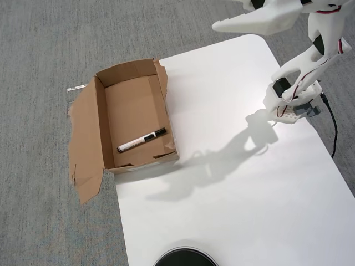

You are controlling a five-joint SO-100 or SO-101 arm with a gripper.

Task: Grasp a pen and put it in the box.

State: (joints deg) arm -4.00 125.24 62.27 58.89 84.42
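So the pen is lying flat inside the box, down toward the box's near end, slanted with its black cap pointing at the right wall. The box sits against the left edge of the white worktop. The end effector is well off to the box's upper right, mostly cropped, so can't tell if it's open.

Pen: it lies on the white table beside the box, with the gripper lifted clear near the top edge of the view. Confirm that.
Not quite. The overhead view shows the pen lying inside the box, on its floor, not on the table. The rest holds: the gripper is lifted clear near the top edge.
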